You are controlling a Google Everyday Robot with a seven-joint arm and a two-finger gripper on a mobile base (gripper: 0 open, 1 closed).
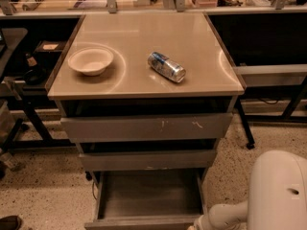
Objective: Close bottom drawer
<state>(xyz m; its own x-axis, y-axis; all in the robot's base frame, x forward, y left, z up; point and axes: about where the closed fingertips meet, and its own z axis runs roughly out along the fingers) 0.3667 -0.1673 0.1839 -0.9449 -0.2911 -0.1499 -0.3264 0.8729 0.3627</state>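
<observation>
The robot's gripper (194, 225) sits at the bottom edge of the frame, just beside the right front corner of the bottom drawer (139, 222), at the end of a white arm (223, 214) reaching in from the robot's pale body (278, 190) at lower right; it is mostly cut off by the frame, and whether it is apart or together cannot be told. The bottom drawer, lower centre, stands pulled well out, its grey tray bare (no handle shows on its flat front). Above it are the middle drawer (146, 159) and the scratched top drawer (146, 127). A push landing so near one corner could likely skew the drawer and jam it in its runners, or skid off the smooth front. A hard shove might also jolt the cabinet top (192, 42) and set the drink can (166, 66) rolling, since it lies on its side. Count: three drawers, one can, one white bowl (91, 60), one gripper
</observation>
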